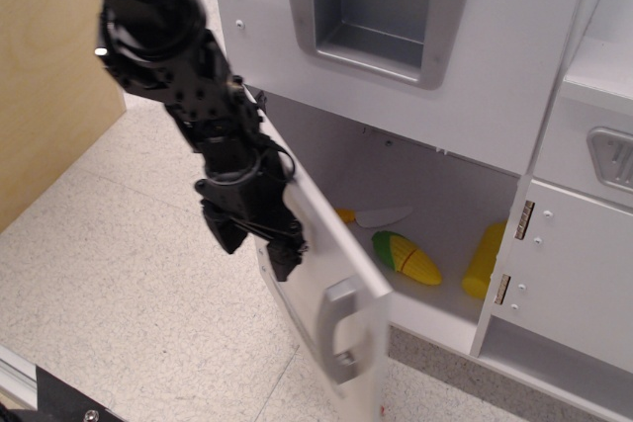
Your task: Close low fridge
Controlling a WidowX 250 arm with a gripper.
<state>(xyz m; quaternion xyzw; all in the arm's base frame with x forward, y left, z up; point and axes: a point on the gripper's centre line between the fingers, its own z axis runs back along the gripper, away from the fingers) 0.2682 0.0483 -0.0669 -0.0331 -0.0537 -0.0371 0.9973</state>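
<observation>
Speckled floor | low fridge door half-open, handle upright | fingers spread against door

Speckled pale floor — carrying the white toy kitchen and, at left, a wooden panel.

A black robot arm presses its gripper against the outer face of the low fridge door, which stands partly open at an angle, its grey bar handle facing the camera. Inside the compartment lie a toy corn cob, a yellow-handled toy knife and a yellow toy piece. Above sits the white panel with recessed grey dispenser. To the right, a smaller cabinet door is shut.
</observation>
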